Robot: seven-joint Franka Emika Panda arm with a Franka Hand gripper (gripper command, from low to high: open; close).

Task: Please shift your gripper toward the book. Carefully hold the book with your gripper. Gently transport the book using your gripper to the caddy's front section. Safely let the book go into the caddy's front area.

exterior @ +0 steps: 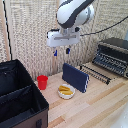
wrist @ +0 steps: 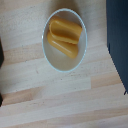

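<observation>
The dark navy book (exterior: 75, 77) stands upright on its edge on the wooden table, leaning slightly, right of the small white bowl. In the wrist view a dark slab along one border is the book (wrist: 119, 40). My gripper (exterior: 61, 51) hangs well above the book and bowl, its two blue-tipped fingers pointing down, apart and empty. The fingers do not show in the wrist view. The black caddy (exterior: 19, 97) sits at the exterior view's lower left, with a divider between two sections; its front section (exterior: 22, 111) is the nearer bay.
A white bowl (exterior: 66, 91) holding yellow-orange food sits beside the book; it is in the upper middle of the wrist view (wrist: 64, 39). A red cup (exterior: 42, 82) stands next to the caddy. A silver-black toaster oven (exterior: 112, 55) with its rack pulled out is at the right.
</observation>
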